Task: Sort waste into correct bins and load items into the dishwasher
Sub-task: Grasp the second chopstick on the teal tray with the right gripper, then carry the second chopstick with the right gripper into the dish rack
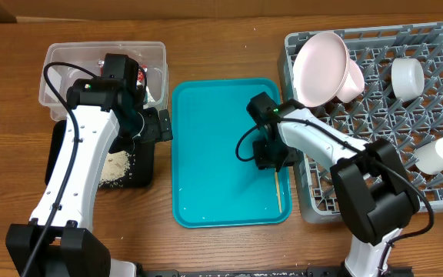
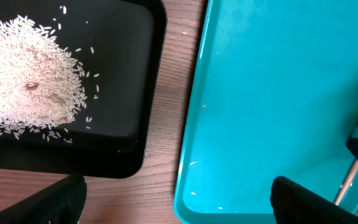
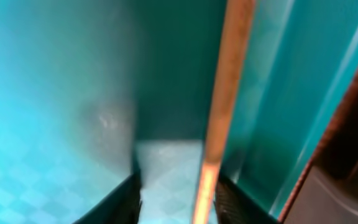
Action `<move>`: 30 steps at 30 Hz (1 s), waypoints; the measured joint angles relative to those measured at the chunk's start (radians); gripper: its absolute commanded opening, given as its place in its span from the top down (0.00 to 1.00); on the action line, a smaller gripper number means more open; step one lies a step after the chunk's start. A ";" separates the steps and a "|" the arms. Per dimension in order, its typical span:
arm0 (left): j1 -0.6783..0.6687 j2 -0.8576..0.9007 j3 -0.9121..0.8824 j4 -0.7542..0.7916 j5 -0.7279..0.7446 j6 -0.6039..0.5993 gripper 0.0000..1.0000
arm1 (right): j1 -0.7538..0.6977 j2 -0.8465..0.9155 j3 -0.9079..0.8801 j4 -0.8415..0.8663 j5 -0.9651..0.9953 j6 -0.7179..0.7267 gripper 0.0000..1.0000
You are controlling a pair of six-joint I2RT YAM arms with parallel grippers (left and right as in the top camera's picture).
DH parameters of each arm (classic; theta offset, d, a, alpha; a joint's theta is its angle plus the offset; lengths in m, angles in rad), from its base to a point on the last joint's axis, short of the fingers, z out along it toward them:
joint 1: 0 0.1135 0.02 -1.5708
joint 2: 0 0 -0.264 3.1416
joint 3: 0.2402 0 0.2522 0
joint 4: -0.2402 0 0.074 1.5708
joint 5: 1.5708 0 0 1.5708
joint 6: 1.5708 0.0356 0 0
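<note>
The wooden chopsticks (image 1: 278,192) lie on the teal serving tray (image 1: 206,138) near its right edge. My right gripper (image 1: 271,158) is down on them. In the right wrist view its open fingers (image 3: 176,199) straddle a chopstick (image 3: 225,93), which lies against the right finger. My left gripper (image 1: 156,127) is open and empty, and in the left wrist view it (image 2: 179,205) hovers over the gap between the black tray (image 2: 129,93) and the teal tray (image 2: 278,93). Rice crumbs (image 2: 27,78) with small brown bits lie in the black tray. The clear tub (image 1: 52,77) holds a red wrapper (image 1: 141,77).
The grey dish rack (image 1: 437,108) at the right holds pink-white plates (image 1: 318,65) leaning at its back left and two white cups (image 1: 408,77) (image 1: 437,154). The black tray (image 1: 141,173) sits left of the teal tray, partly under my left arm.
</note>
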 measured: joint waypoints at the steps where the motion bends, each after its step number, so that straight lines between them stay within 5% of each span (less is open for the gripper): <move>1: 0.000 0.000 0.000 0.001 0.000 0.000 0.04 | 0.000 -0.001 -0.002 0.001 -0.005 0.004 0.82; 8: 0.000 0.000 0.000 0.002 0.000 0.000 0.04 | 0.000 -0.003 -0.005 0.001 -0.022 0.011 0.96; 20: 0.000 0.000 0.000 0.002 0.000 0.000 0.04 | -0.001 -0.014 0.007 -0.064 -0.097 0.006 0.96; 30: 0.000 0.000 0.000 0.003 0.000 0.000 0.03 | -0.088 -0.380 0.087 -0.082 0.010 -0.019 0.96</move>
